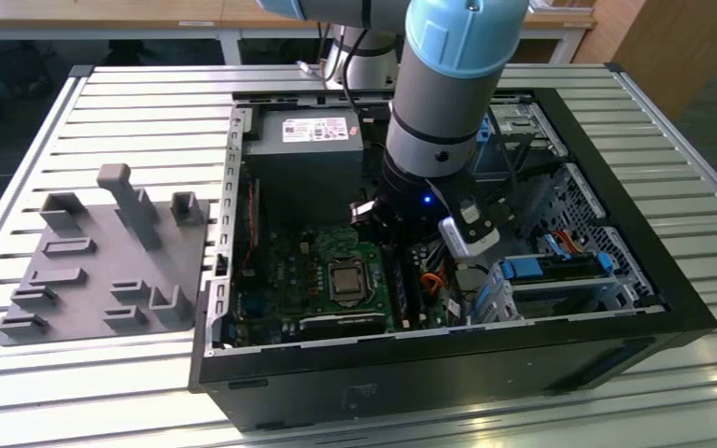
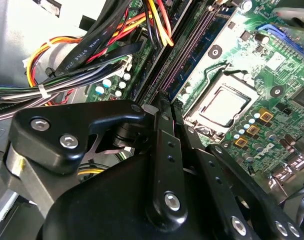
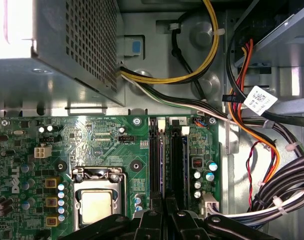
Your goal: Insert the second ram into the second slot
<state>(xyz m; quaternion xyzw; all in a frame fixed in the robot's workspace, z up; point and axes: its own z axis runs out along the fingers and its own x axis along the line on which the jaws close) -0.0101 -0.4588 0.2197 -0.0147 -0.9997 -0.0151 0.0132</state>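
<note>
One end of the second ram (image 3: 162, 160) sits beneath the pincer (image 3: 162, 204).

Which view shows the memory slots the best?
The first wrist view: the memory slots lie face-on, nearly full length. The second wrist view shows them slanted, with cables crossing them. The exterior view shows them as dark strips beside the arm.

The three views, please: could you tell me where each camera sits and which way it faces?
Exterior view: off the arm, above the open computer case, looking down into it; the arm shows.
First wrist view: on the wrist, facing the motherboard and power supply; the hand shows.
Second wrist view: on the wrist, looking obliquely along the hand at the memory slots.
Both wrist views share the CPU socket and memory slots.
</note>
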